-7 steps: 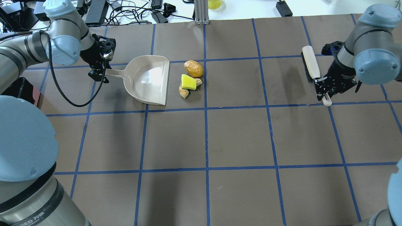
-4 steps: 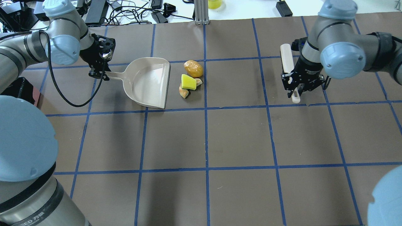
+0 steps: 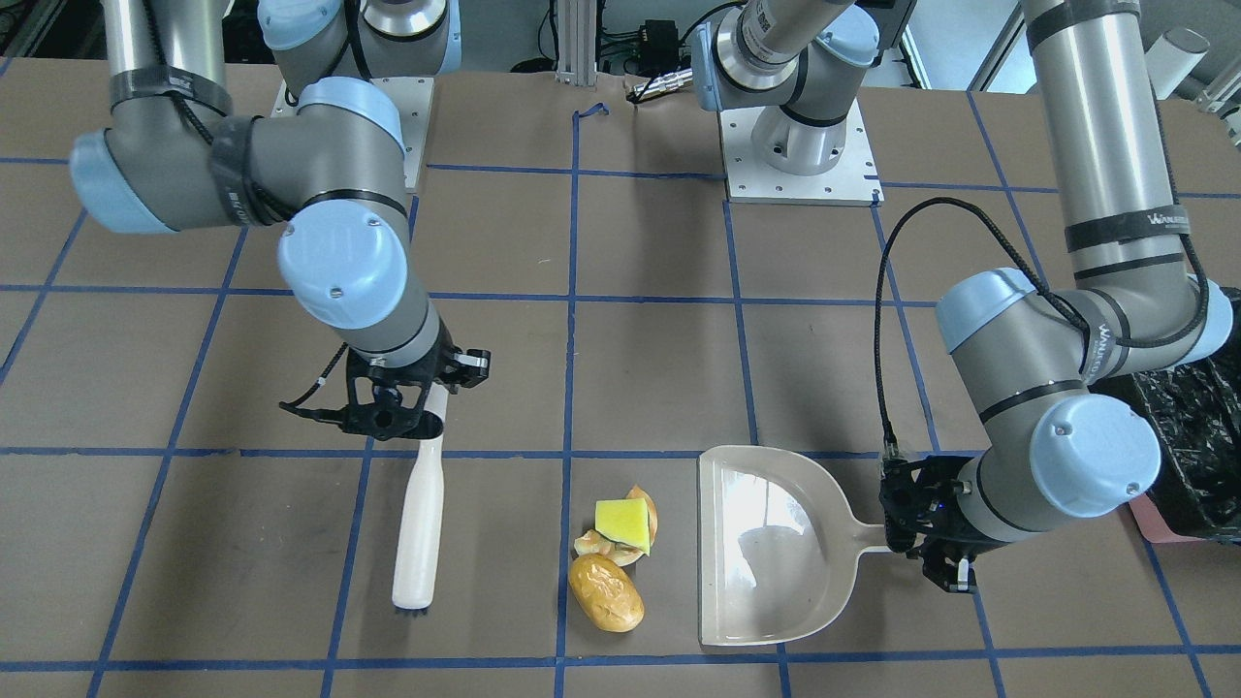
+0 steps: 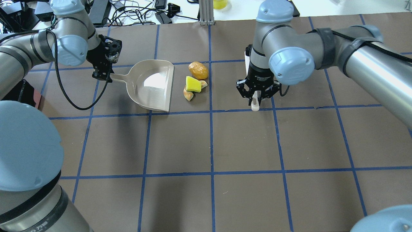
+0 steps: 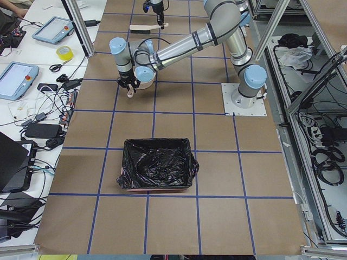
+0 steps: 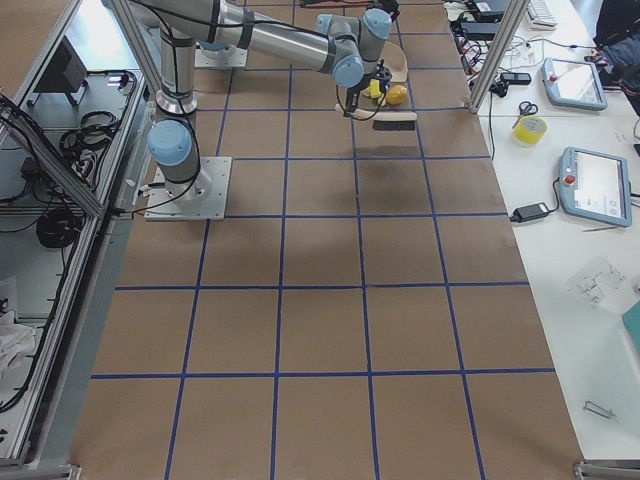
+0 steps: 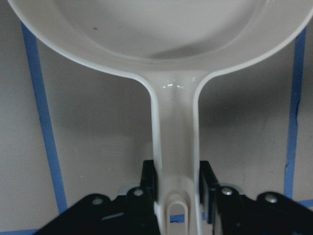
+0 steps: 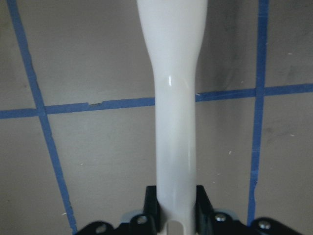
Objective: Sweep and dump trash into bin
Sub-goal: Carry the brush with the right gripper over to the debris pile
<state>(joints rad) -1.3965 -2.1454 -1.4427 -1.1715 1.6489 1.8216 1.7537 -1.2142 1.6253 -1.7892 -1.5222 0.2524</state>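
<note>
**1. Left gripper** [image 4: 103,75]
- Fingers [image 7: 149,182] set narrow, clamped on the handle of the beige dustpan [image 4: 154,85]. One pad sits on ea. side of the handle, near its hang-hole end.
- Pan body runs straight out ahead of the fingertips. Its open lip is on the side farthest from them.

**2. Right gripper** [image 4: 257,95]
- Fingers [image 8: 152,201] set narrow, clamped on the white handle of the brush [image 3: 419,523], close to the handle's end.
- Brush extends ahead of the fingertips, w/ dark bristles under its far end, pointing down.
- Bristle-to-table contact: cannot tell.
- Brush long axis is approx. parallel to the pan lip.

**3. Trash** [image 4: 194,82]
- Pos.: on the brown table [image 4: 244,141], btwn the two sets of fingers.
- It lies just beyond the pan lip w/ a small gap, not touching. It is apart from the brush on the other side.
- Parts:
  - Potato-like lump [image 3: 606,591], golden-brown, at one end of the pile.
  - Sponge wedge [image 3: 622,521], yellow-green, beside the lump and resting on the scraps.
  - Peel scraps [image 4: 188,95], tan, touching the sponge.
- No part of the pile is inside the pan.

**4. Bin** [image 5: 157,170]
- Pink box w/ a crinkled black bag liner, standing on the table.
- Pos.: behind the left fingers, on the wrist side, opposite the pan.
- It is well apart from both the left fingers and the pile, and farther again from the right fingers.
</note>
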